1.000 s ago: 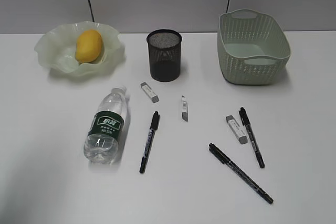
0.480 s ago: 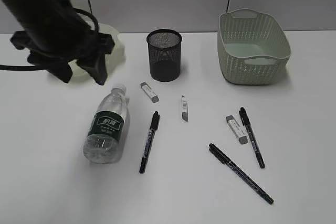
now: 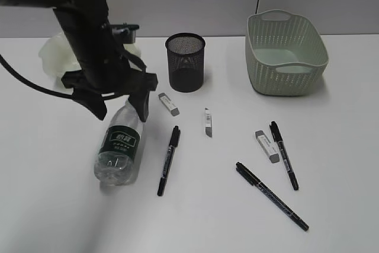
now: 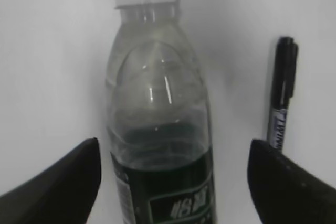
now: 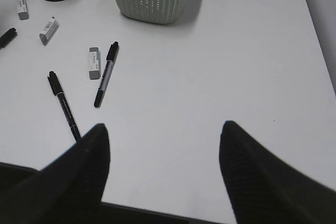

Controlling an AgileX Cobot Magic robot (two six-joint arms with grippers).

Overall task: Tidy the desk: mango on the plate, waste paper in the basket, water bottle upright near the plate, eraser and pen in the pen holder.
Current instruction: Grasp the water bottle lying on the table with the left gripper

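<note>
Left gripper: positioned over the neck end of the water bottle, jaws spread wide, one finger on each side of the bottle in the left wrist view, neither touching it. Straddling stance suited to a side grasp on the body, judged the approach for standing the bottle up.

Water bottle: lying on its side on the desk, cap end toward the plate, label facing up. Not yet upright.

Plate: at the rear left, mostly hidden behind the arm (mango not visible from here).

Right gripper: held high over bare desk, fingers well apart, nothing between them. Parked clear of the left arm's work area.

Still loose on the desk: three pens, e.g., and three erasers, e.g., all outside the pen holder. Basket at rear right; no waste paper discernible.
</note>
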